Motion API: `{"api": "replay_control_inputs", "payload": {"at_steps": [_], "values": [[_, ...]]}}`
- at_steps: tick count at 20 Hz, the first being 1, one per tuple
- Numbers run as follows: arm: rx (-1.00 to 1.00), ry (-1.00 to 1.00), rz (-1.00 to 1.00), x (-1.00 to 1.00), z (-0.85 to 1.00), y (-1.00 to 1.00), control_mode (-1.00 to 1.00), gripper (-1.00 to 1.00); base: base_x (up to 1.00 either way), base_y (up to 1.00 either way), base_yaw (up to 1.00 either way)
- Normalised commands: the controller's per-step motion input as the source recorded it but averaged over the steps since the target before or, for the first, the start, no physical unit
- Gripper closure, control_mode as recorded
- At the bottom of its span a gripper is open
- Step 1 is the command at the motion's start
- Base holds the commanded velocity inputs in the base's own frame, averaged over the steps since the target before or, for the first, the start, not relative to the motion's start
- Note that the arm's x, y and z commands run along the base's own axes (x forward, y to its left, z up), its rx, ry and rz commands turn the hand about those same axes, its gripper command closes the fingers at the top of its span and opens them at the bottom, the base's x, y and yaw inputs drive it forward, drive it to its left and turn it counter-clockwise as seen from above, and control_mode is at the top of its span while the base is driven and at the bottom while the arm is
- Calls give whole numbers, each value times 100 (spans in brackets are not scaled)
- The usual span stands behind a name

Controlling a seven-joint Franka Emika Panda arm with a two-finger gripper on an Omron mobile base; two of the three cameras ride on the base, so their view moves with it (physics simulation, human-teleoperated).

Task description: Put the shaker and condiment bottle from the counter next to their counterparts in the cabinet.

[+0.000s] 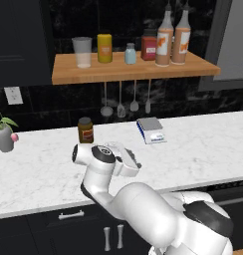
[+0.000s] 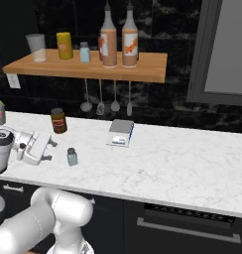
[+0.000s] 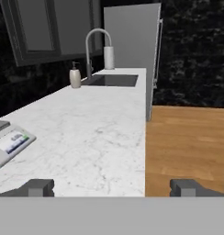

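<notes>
Hand (image 2: 49,149) released, gripping nothing | I am seeing two condiment bottles (image 2: 109,42) on the cabinet (image 2: 143,67), shaker (image 2: 72,157) standing on the desk (image 2: 167,163) | I am judging shaker pickup next: closing in on it from the side.

Flat, even rendered light, no visible source. Counter (image 2: 162,163) bright, no glare; backsplash wall (image 1: 193,99) near black, detail lost. Soft small shadows under objects. Low-res, slightly soft throughout; no edge distortion; hand view equally soft ahead of the fingertips (image 3: 38,187).
</notes>
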Motion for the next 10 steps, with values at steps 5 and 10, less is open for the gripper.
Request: {"api": "replay_control_inputs", "payload": {"at_steps": [5, 10], "values": [[1, 0, 0, 0, -11, -8, -100, -100, 0, 0, 0], [0, 0, 0, 2, 0, 0, -100, -100, 0, 0, 0]]}}
